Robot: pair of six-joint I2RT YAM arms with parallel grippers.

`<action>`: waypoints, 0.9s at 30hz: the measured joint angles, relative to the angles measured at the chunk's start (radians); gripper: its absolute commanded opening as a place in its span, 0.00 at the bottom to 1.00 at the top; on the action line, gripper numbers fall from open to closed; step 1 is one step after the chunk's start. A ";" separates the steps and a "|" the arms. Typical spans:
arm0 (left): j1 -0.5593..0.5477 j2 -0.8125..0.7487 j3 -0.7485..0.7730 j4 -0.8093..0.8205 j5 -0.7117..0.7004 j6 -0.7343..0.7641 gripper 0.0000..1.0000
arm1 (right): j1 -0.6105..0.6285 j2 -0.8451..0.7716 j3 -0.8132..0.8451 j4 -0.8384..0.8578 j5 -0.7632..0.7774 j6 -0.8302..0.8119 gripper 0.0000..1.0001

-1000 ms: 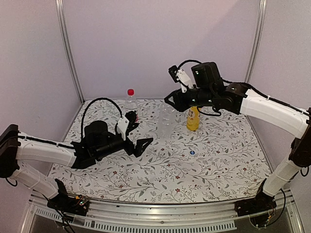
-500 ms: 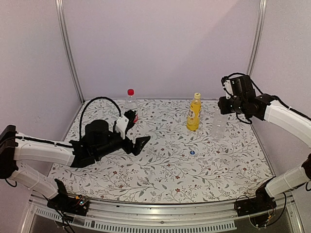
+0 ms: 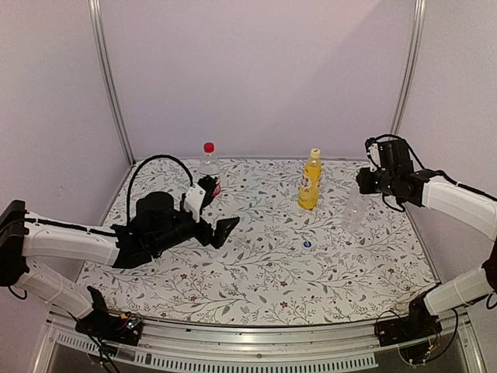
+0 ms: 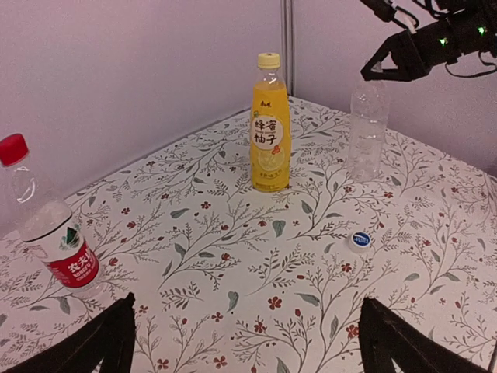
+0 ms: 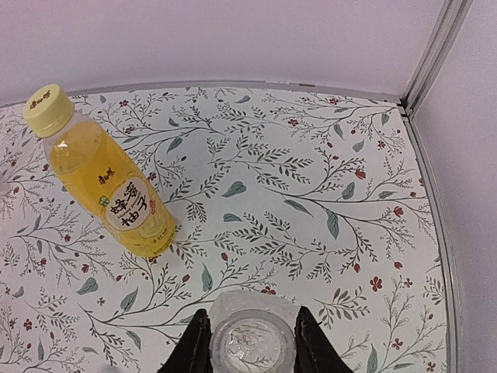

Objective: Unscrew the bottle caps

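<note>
My right gripper [image 3: 363, 184] [image 5: 252, 325] is shut on the neck of the clear unlabelled bottle [image 3: 353, 211] [image 5: 252, 348], which stands uncapped, with an open mouth, at the right of the table. A blue cap [image 3: 307, 244] [image 4: 360, 240] lies loose on the cloth mid-table. The yellow-orange bottle [image 3: 309, 186] [image 5: 116, 194] stands upright with its yellow cap [image 3: 315, 152] [image 5: 44, 109] on. At the back left stands the red-and-white labelled bottle [image 3: 208, 169] [image 4: 54, 233] with its red cap [image 3: 208, 147] on. My left gripper [image 3: 225, 229] [image 4: 245, 311] hovers open over the cloth, holding nothing.
A flowered cloth [image 3: 256, 280] covers the table, walled at the back and both sides, with metal posts [image 3: 109, 85] in the corners. The clear bottle stands close to the right wall [image 5: 466, 194]. A black cable [image 3: 155, 163] loops above the left arm.
My right arm has swung from the back middle to the right side, carrying the clear bottle with it past the yellow-orange bottle. The left arm has hardly moved.
</note>
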 measured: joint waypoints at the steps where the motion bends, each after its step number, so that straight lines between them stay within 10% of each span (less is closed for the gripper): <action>1: 0.000 0.000 0.000 0.000 0.000 0.000 1.00 | 0.000 0.000 -0.010 0.013 -0.006 0.001 0.04; 27: 0.000 -0.010 0.001 -0.026 -0.022 0.000 1.00 | 0.006 -0.029 -0.081 0.088 -0.097 -0.021 0.65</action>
